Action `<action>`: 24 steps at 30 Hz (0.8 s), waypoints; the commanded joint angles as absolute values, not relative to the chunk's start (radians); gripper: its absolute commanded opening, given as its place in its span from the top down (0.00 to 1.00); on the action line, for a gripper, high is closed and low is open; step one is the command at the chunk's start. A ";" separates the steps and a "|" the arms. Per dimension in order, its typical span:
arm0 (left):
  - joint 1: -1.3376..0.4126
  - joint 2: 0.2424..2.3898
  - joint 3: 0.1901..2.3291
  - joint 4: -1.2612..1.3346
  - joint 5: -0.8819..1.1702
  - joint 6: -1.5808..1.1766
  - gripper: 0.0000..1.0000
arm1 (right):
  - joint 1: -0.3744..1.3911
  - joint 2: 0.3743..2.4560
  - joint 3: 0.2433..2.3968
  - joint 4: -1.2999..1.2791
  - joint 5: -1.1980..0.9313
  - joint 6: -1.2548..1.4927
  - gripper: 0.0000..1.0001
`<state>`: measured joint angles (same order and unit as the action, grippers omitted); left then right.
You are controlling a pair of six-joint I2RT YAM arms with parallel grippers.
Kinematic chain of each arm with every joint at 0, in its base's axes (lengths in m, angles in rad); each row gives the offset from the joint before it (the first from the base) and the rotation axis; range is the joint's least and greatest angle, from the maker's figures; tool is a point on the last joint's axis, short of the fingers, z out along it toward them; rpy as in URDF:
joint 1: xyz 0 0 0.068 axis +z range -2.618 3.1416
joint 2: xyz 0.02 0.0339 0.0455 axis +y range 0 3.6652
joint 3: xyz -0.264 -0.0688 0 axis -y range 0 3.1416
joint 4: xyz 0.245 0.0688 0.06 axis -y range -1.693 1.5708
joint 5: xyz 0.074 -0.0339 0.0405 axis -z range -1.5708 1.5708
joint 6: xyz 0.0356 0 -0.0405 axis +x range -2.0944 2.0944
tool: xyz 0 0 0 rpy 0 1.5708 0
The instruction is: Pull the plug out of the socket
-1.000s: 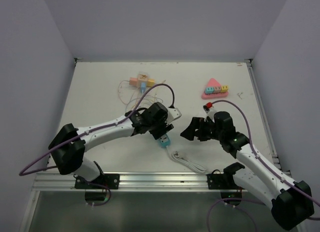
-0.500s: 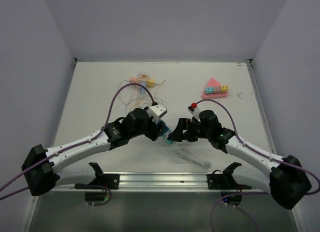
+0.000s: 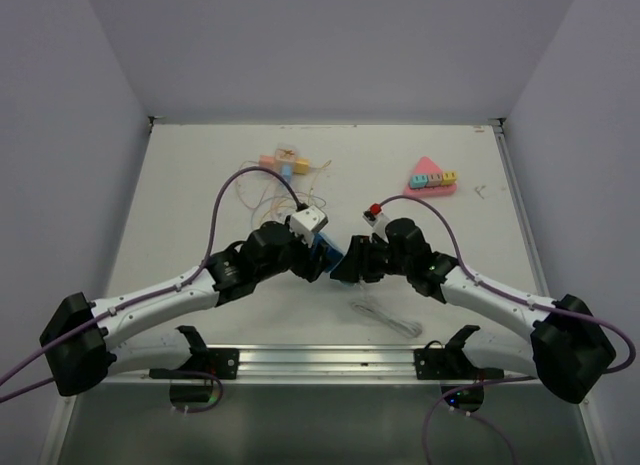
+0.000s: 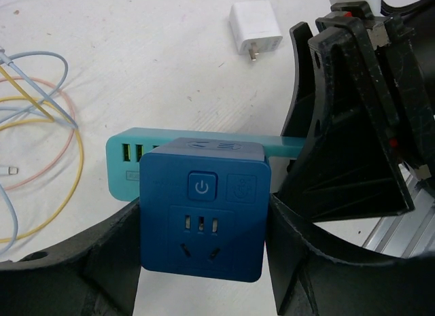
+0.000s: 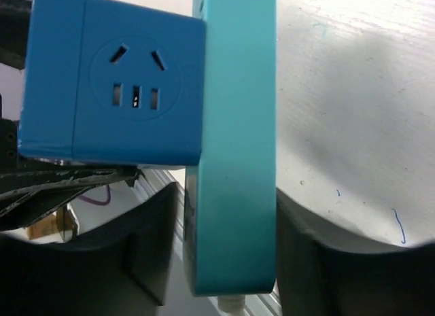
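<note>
— Where is the plug?
— The dark blue plug cube (image 4: 202,224) sits flush against the teal socket strip (image 4: 126,160), held over the middle of the worktop (image 3: 200,185), nearer its near edge
— Any writing?
— A power symbol on its button (image 4: 200,187); the embossed marks above it are unreadable
— And the tools?
— The left tool (image 3: 312,253) is clenched on the cube, and the right tool (image 5: 231,248) is grasping the strip

matt blue plastic socket cube (image 4: 200,224), smooth teal plastic strip (image 5: 234,126)
</note>
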<state>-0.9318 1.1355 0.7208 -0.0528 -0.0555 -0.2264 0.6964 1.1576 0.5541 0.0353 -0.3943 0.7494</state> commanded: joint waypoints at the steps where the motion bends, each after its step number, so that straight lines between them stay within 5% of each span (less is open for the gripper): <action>1: -0.937 1.075 0.715 0.121 -0.048 -0.288 1.00 | 0.701 1.152 0.563 0.072 -0.332 0.756 0.48; 5: -0.937 1.037 0.678 0.144 -0.051 -0.322 1.00 | 0.701 1.141 0.532 0.052 -0.266 0.753 0.89; 7: -0.939 1.013 0.651 0.156 -0.058 -0.336 1.00 | 0.701 1.144 0.517 0.040 -0.238 0.765 1.00; 24: -1.026 0.923 0.584 0.196 -0.245 -0.420 1.00 | 0.701 1.213 0.411 0.018 -0.005 0.942 1.00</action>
<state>-0.9874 0.9936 0.5419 0.0425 -0.1513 -0.3588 0.7464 1.1698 0.4740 0.1490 -0.3069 0.8837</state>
